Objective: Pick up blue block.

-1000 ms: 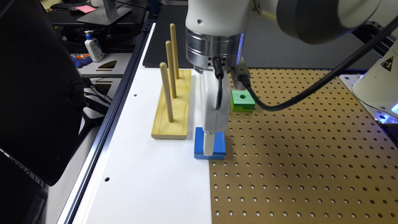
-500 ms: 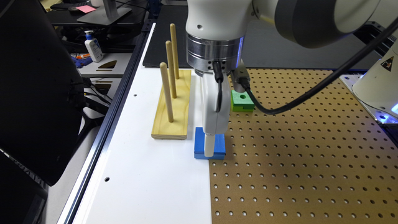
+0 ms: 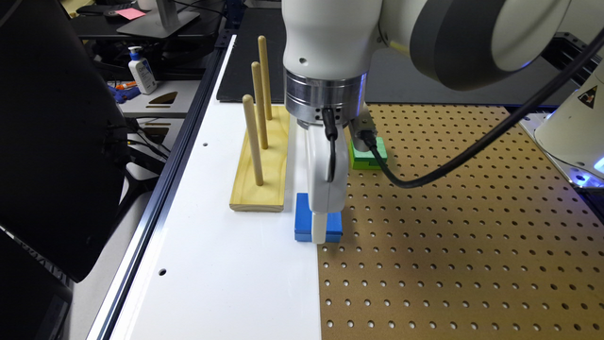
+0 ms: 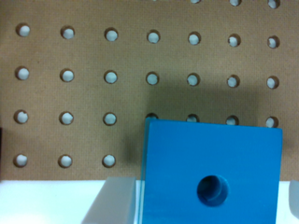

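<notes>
The blue block (image 3: 304, 218) lies flat on the bench (image 3: 217, 283), straddling the seam where the white strip meets the brown pegboard (image 3: 448, 245), just past the near end of the wooden peg stand (image 3: 271, 165) toward the exterior view's right. It is one square slab with one round hole through its centre, the hole's axis pointing straight up; being square it has no clear long axis, and its edges run roughly in line with the seam and with the stand's long side.

The tool (image 3: 320, 231) stands upright directly over the block, its tip down at the block's level. In the wrist view a grey finger (image 4: 112, 203) sits just beside one side face of the blue block (image 4: 212, 172), and a sliver of a second finger shows at the opposite edge of the picture beyond the other face. The jaws thus stand a little wider than the block with the block between them; whether either pad is touching cannot be told, and the block rests on the bench.

The peg stand carries three upright wooden dowels (image 3: 253, 139) in a row, all bare. One green block (image 3: 370, 158) sits on the pegboard to the exterior view's right of the stand's middle, well apart from the blue one. No container is among these things.
</notes>
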`<state>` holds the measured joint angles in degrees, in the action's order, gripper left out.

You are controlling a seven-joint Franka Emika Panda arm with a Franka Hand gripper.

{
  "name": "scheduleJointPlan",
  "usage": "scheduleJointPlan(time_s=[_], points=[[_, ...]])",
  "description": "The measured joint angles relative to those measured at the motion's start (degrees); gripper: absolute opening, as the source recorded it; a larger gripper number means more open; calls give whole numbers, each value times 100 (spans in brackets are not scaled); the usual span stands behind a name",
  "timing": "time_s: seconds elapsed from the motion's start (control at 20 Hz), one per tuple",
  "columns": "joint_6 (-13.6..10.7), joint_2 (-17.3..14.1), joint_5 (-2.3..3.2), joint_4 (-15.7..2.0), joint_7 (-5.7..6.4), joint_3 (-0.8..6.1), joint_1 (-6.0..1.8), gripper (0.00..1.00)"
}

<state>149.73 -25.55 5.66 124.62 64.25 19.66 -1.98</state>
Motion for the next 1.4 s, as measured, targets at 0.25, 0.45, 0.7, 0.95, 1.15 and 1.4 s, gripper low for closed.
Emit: scheduleJointPlan(time_s=[0.25,0.45,0.7,0.95,1.15,1.4], points=[[209,-268,206,-51,145,-47,27,100],[211,-267,279,-55,237,-81,64,0],[206,-265,279,-55,237,-86,65,0],[184,-243,279,-48,237,-114,66,0],[136,-142,279,-44,237,-114,66,0],[-316,301,271,-35,268,-53,67,0]])
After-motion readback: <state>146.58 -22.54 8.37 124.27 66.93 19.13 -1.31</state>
